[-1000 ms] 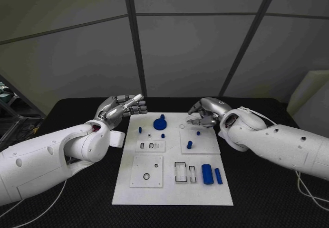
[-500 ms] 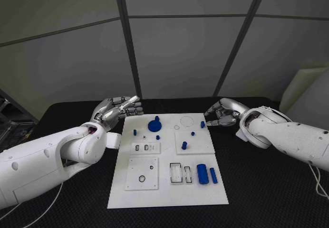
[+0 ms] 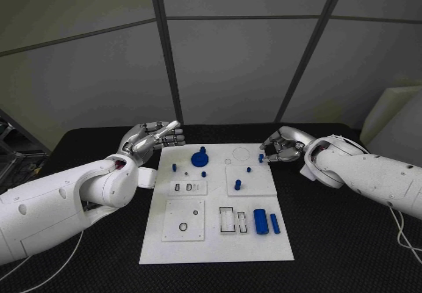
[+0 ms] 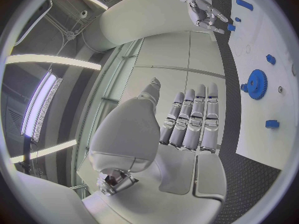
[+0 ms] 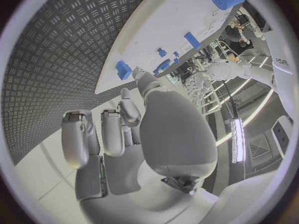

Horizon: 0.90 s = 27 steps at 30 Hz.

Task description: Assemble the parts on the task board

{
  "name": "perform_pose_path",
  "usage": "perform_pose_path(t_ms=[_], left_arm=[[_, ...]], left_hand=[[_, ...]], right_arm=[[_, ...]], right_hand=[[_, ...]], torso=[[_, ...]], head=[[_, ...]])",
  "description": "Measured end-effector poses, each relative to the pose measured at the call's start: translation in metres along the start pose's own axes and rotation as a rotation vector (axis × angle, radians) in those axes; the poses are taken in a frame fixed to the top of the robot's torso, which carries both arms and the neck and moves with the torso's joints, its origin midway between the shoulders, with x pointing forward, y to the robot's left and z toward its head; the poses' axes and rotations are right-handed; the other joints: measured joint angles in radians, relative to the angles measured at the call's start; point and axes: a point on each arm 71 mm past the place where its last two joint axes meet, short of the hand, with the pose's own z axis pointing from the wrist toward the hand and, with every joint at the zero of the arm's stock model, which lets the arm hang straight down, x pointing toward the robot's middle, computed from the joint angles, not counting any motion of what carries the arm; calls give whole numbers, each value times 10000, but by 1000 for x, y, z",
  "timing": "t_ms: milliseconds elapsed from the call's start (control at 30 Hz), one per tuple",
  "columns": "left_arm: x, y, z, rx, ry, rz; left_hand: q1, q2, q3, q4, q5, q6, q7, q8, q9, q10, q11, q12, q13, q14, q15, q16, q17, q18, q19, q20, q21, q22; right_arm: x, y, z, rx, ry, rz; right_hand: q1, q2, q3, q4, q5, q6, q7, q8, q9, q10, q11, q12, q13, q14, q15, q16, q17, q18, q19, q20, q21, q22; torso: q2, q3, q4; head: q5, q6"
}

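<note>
Hovering my right hand (image 3: 280, 148) at the task board (image 3: 215, 244)'s far right corner, curled fingers (image 3: 271, 156) just beside a small upright blue peg (image 3: 261, 158), holding nothing; my left hand (image 3: 151, 139) is farther, open.

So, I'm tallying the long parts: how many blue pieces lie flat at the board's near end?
2: a thick cylinder and a thin rod just right of it, side by side on the task board's near right. None looks hidden.

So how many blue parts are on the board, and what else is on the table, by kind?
Blue parts: 9 (gear, thick cylinder, slim bar, six small pieces)
Task board: 1
Hands: 2 (left hand, right hand)
Total: 12
</note>
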Motion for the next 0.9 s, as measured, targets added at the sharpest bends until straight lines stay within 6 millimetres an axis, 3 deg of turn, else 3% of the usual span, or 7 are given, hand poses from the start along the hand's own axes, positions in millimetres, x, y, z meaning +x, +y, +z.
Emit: perform_pose_path(t_ms=[433, 900], left_arm=[[-1, 0, 0, -1, -12, 6], [-1, 0, 0, -3, -24, 11]], left_hand=[[0, 0, 0, 0, 0, 0, 0, 0, 0, 0, 0, 0, 0, 0, 0, 0, 1, 0, 0, 0, 0, 1], [0, 0, 0, 0, 0, 0, 0, 0, 1, 0, 0, 0, 0, 0, 0, 0, 2, 0, 0, 0, 0, 2]], right_arm=[[9, -1, 6, 124, 499, -41], [14, -2, 9, 298, 732, -210]], right_hand=[[-99, 118, 22, -22, 0, 70, -5, 16, 23, 1, 0, 0, 53, 0, 0, 1, -2, -1, 0, 0, 0, -1], [-298, 393, 145, -28, 0, 376, -56, 65, 40, 40, -39, 169, 214, 0, 0, 98, -4, 0, 0, 0, 42, -1]], torso=[[-7, -2, 1], [-12, 8, -11]], head=[[35, -26], [52, -54]])
